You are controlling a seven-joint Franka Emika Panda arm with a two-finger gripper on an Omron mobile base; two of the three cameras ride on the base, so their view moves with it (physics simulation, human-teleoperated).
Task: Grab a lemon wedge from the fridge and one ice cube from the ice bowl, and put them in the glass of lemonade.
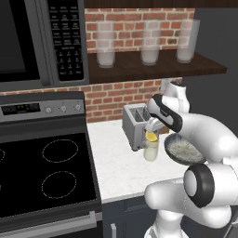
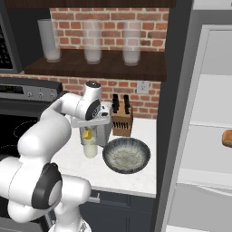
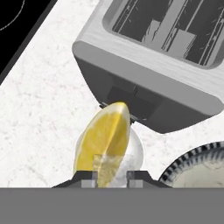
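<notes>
One lemon wedge (image 3: 104, 140) in jaws, one glass of lemonade (image 1: 151, 149), three frosted glasses (image 2: 93, 41).

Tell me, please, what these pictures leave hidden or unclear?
- Glass of lemonade, hand view: mostly hidden behind the lemon wedge.
- Ice bowl, left base view: far rim behind the arm; any cubes too faint.
- Fridge, right base view: interior cut off by the right edge.
</notes>
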